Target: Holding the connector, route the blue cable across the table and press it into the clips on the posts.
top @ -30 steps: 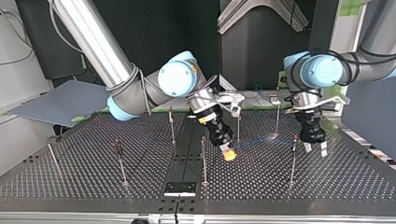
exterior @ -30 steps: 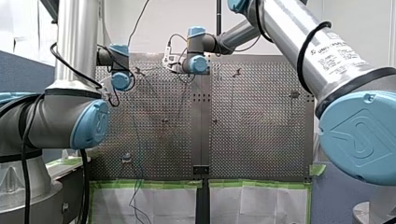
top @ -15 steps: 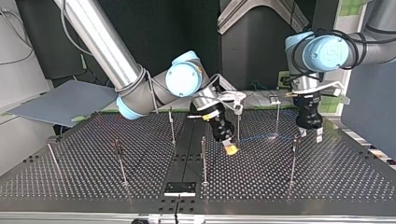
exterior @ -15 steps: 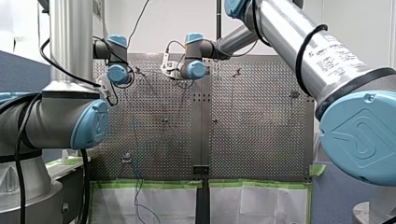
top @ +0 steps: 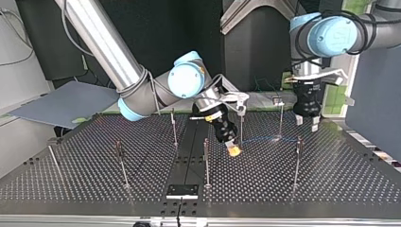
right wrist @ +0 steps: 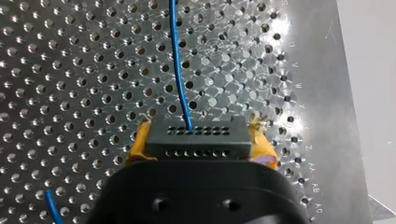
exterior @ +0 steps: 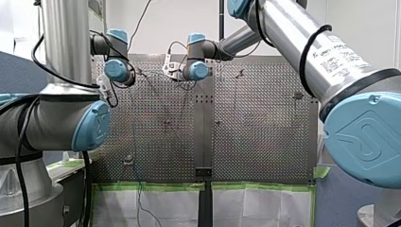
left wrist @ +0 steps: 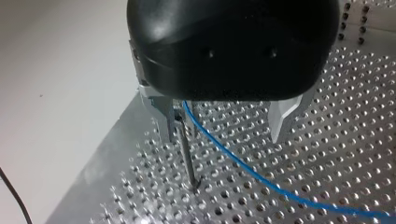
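- Right wrist view: my right gripper (right wrist: 201, 139) is clamped on the connector (right wrist: 198, 135), with a yellow pad (right wrist: 138, 143) at each end of it. The cable (right wrist: 180, 70) leaves the connector's face and runs straight ahead over the table (right wrist: 70, 60).
- Left wrist view: my left gripper (left wrist: 223, 122) is spread wide and holds nothing. The cable passes between its fingers (left wrist: 163, 116), close against one of them, right at the top of a post (left wrist: 187, 161).
- The cable looks seated in that post's clip, but the clip is too small to be sure.
- Top view: the cable is a thin, low line from the right gripper to the top of the post at the view's right. The left gripper hangs above and just behind that post.
- Progress, as I judge it: one clip is probably done, and that is an early step.
- The other posts (top: 206, 161) across the table show no cable on them, so most of the routing is left. The connector must be carried on past them and the cable pressed in at each.
- Change in the top view: a second ago the left gripper was lower beside that post, its fingertips about level with the post's top. It has since risen clear, fingers apart throughout.
- The right gripper has barely shifted and grips the connector as before.
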Controlling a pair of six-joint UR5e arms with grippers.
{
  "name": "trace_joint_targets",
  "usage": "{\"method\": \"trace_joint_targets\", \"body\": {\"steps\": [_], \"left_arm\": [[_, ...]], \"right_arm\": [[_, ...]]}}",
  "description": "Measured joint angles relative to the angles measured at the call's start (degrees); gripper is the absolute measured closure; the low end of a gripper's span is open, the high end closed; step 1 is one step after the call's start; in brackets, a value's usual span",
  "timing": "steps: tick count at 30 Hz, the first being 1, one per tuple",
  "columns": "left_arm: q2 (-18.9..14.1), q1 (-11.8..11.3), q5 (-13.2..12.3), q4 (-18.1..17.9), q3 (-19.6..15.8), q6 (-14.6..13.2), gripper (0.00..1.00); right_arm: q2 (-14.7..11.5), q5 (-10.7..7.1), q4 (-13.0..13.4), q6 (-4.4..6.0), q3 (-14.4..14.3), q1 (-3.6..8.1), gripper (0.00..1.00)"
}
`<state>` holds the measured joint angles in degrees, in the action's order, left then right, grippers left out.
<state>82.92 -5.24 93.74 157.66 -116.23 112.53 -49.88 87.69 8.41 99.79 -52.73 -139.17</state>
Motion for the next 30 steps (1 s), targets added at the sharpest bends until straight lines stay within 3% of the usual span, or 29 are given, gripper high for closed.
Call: {"method": "trace_joint_targets", "body": {"steps": [7,12,21,30], "left_arm": [[-2.3,1.2,-1.5,-1.3,-0.1,-3.0,0.00],[-1.2,2.5,-3.1,-1.6,-0.1,-5.6,0.00],[-0.9,4.6,-3.5,-4.1,-0.1,-10.0,0.00],[1.3,6.2,-3.1,-8.7,1.1,-11.3,0.00]], "right_arm": [[0.0,0.56,-0.2,0.30,0.0,0.19,1.00],[0.0,0.83,-0.4,0.40,0.0,0.43,1.00],[0.0,1.08,-0.6,0.42,0.0,0.65,1.00],[0.0,1.08,-0.6,0.42,0.0,0.99,1.00]]}}
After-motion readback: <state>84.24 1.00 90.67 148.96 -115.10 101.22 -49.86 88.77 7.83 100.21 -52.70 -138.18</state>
